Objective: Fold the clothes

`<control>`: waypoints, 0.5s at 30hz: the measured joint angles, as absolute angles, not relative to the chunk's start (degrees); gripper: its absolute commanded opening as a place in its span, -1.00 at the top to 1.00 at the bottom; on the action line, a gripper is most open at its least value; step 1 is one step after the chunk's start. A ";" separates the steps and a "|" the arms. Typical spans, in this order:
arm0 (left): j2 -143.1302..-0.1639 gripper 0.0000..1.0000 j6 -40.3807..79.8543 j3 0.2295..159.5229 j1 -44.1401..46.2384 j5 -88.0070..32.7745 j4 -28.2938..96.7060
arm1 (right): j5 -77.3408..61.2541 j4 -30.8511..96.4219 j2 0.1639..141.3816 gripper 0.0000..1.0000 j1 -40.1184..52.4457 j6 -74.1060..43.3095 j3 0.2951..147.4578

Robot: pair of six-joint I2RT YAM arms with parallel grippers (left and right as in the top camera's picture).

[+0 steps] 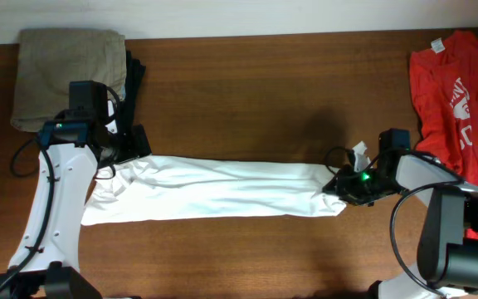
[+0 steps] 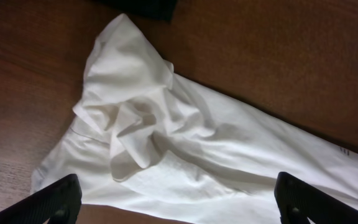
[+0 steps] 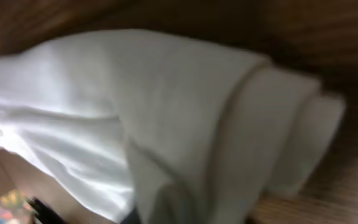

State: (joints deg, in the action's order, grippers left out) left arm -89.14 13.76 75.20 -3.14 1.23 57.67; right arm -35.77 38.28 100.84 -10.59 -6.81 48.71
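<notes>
The clothes, a white T-shirt (image 1: pixel 222 189), lie folded into a long narrow strip running left to right across the wooden table. Its left end is bunched and crumpled (image 2: pixel 135 124). My left gripper (image 1: pixel 128 152) hovers well above that crumpled end, jaws wide open with nothing between them (image 2: pixel 179 202). My right gripper (image 1: pixel 337 184) sits at the strip's right end. In the right wrist view, blurred white cloth (image 3: pixel 135 112) fills the frame and gathers at the jaws, which are closed on it with the fingers hidden. The chest print does not show.
A folded khaki garment (image 1: pixel 65 75) lies at the back left with a black one (image 1: pixel 134 76) beside it, close behind my left arm. A red T-shirt (image 1: pixel 459 91) with white print lies at the back right, behind my right arm.
</notes>
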 measured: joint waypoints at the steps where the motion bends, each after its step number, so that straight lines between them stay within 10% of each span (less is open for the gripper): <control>1: -89.14 -0.98 13.76 75.20 -3.14 1.23 57.67 | -35.44 38.17 100.92 0.92 -10.59 -7.14 48.69; 15: -89.14 -0.98 13.76 75.20 -3.14 1.28 57.69 | -15.46 58.54 99.63 0.92 -15.31 -15.07 63.48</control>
